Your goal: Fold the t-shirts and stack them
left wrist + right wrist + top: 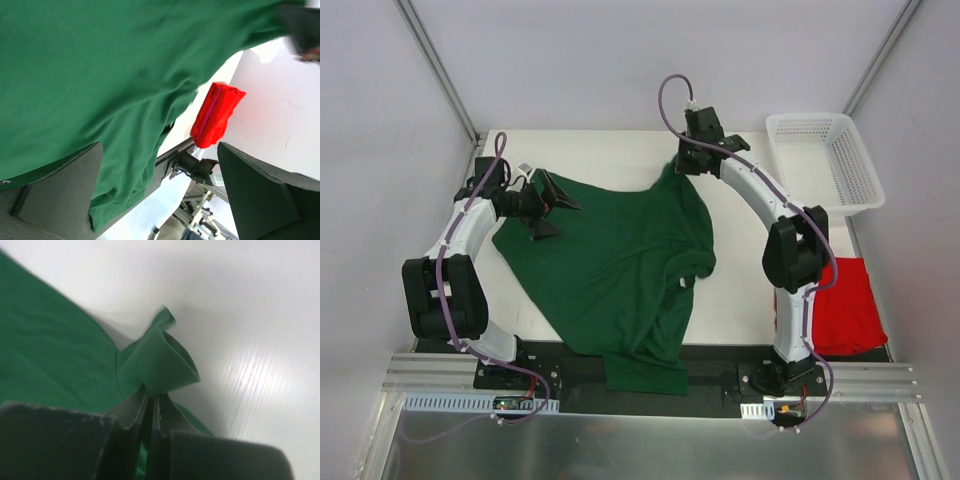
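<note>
Green t-shirt (pixel 620 270): lies unfolded and rumpled across the middle of the white table (pixel 735 290). Its near hem hangs over the table's front edge onto the black base rail (pixel 560 368). A bunched fold sits near the shirt's right side.

Right gripper (pixel 682 160): positioned at the shirt's far edge, fingers pressed together on a pinch of green fabric. The right wrist view shows a folded lobe of cloth rising out of the fingertips above the bare table.

Left gripper (pixel 550 208): positioned at the shirt's left edge, fingers (pixel 60 195) spread wide with nothing clamped between them. The left wrist view shows green cloth lying beyond the gap.

Red t-shirt (pixel 845 305): folded, at the table's near right corner, apart from the green one.

White mesh basket (pixel 825 160): at the table's far right corner
</note>
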